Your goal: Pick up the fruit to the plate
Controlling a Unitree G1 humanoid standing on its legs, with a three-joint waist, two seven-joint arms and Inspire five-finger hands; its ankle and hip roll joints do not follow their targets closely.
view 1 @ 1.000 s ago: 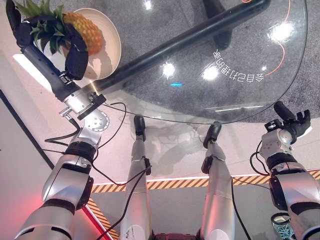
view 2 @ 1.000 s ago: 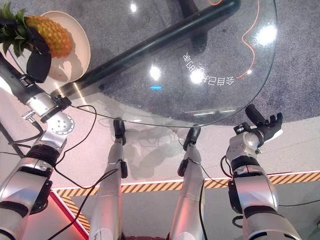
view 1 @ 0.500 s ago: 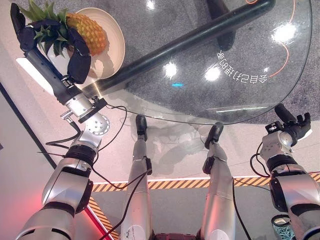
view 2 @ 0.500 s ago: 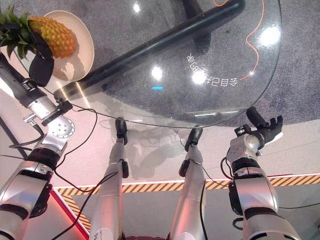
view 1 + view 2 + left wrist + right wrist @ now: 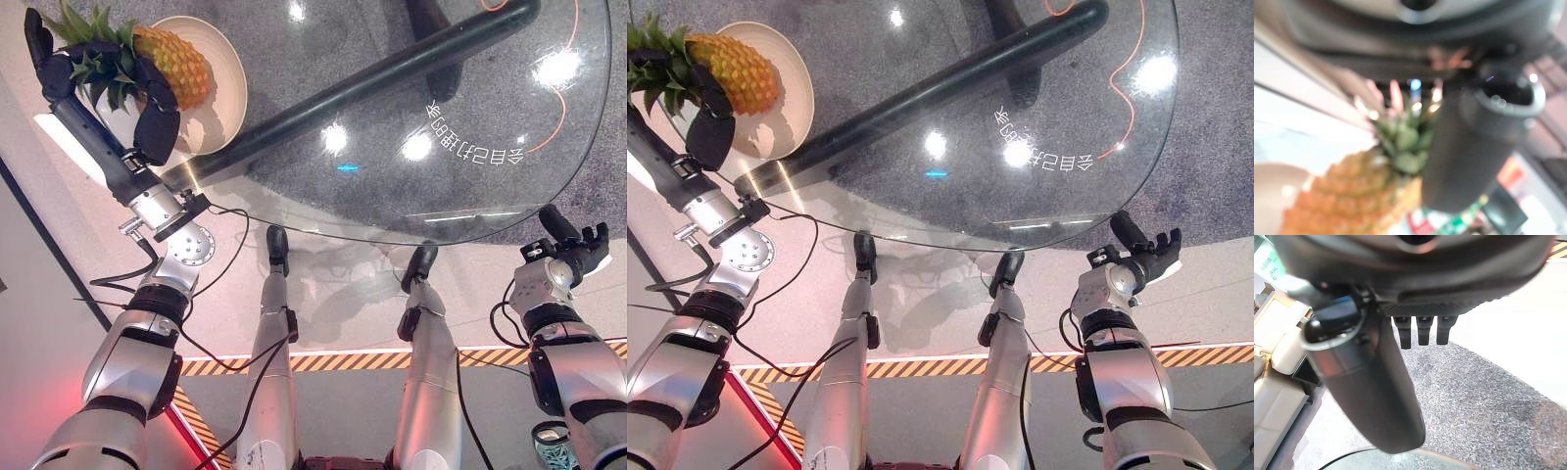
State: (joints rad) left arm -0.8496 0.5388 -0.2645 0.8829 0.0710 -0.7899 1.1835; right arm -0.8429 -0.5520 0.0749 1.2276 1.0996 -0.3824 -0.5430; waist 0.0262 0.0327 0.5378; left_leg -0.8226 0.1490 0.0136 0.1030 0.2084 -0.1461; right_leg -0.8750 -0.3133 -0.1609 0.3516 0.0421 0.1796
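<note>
Pineapple (image 5: pixel 172 65) is the fruit here, and we see it lying on its side across the cream plate (image 5: pixel 227 83), its orange body over the plate's middle and its green crown sticking out past the plate's rim toward our left side. The plate sits at the far left edge of the round glass table (image 5: pixel 470 186), close to where a dark bar (image 5: pixel 392 73) runs slantwise under the glass.

Our left robot hand (image 5: pixel 147 103) is wrapped round the pineapple at the crown end: dark fingers curl over the leaves and the top of the fruit from one side, and the thumb stands up on the other side of the crown. In the left wrist view the pineapple's scaly body (image 5: pixel 1347 200) and green leaves show just beside the thumb, though that view is too blurred for us to judge how tightly the fruit is held.

Our right robot hand (image 5: pixel 1146 257) hangs off the near right edge of the table, well apart from the plate, holding nothing; its fingers are loose and only slightly bent. In the right wrist view we see its fingers (image 5: pixel 1422 330) over grey carpet (image 5: pixel 1488 406).
</note>
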